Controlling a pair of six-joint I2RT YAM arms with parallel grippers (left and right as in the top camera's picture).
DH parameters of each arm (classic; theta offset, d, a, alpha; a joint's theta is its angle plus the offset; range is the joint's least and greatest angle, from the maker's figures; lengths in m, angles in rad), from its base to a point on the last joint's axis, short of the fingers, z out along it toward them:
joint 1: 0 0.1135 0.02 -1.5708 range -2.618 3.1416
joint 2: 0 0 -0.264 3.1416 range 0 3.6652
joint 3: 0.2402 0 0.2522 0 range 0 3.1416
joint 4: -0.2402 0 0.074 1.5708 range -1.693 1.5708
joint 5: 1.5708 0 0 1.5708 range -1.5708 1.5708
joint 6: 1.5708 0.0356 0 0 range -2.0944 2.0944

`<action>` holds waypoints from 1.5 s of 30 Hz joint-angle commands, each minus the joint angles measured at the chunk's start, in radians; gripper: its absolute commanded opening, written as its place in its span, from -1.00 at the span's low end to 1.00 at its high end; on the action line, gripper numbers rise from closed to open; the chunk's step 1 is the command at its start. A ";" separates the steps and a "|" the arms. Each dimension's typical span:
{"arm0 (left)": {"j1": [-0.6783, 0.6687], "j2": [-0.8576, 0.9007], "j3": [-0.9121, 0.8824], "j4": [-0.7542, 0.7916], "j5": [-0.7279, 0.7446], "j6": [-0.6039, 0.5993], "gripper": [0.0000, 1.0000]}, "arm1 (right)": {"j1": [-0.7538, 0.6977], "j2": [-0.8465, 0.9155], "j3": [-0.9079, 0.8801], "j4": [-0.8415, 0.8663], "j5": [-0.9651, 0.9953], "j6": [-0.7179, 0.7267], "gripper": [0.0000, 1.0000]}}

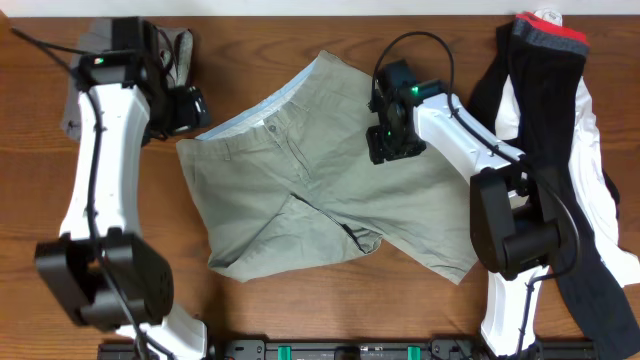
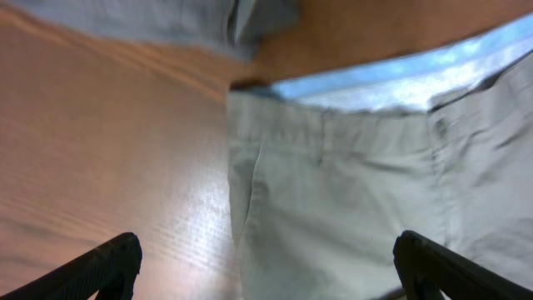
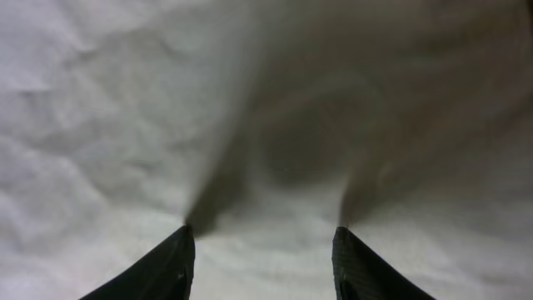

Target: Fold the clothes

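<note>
Khaki shorts (image 1: 320,185) lie spread flat on the wooden table, waistband toward the upper left, pale blue lining showing at the waist. My left gripper (image 1: 187,110) is open just above the waistband's left corner; the left wrist view shows that corner of the shorts (image 2: 350,192) between its wide-apart fingers (image 2: 266,258). My right gripper (image 1: 392,140) is half open and pressed close over the shorts' upper right leg; the right wrist view shows only the khaki cloth (image 3: 250,108) between its two fingertips (image 3: 262,242).
A pile of black, white and red clothes (image 1: 560,130) lies along the right side. A grey garment (image 1: 90,60) lies at the upper left under the left arm. Bare wooden table (image 1: 300,310) runs along the front.
</note>
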 commanded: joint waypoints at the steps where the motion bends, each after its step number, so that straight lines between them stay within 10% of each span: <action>1: 0.003 -0.027 0.003 0.023 -0.011 -0.010 0.96 | 0.000 0.011 -0.058 0.069 0.031 0.008 0.02; 19: 0.003 -0.033 0.003 0.076 -0.011 -0.010 0.96 | -0.007 0.284 -0.201 0.708 0.185 0.016 0.15; 31: 0.003 -0.022 0.003 0.114 -0.010 -0.010 0.96 | -0.029 0.651 0.341 0.737 0.158 -0.030 0.59; 45: -0.015 0.012 0.003 0.109 -0.004 -0.009 0.96 | -0.115 0.676 0.790 0.514 0.039 -0.031 0.93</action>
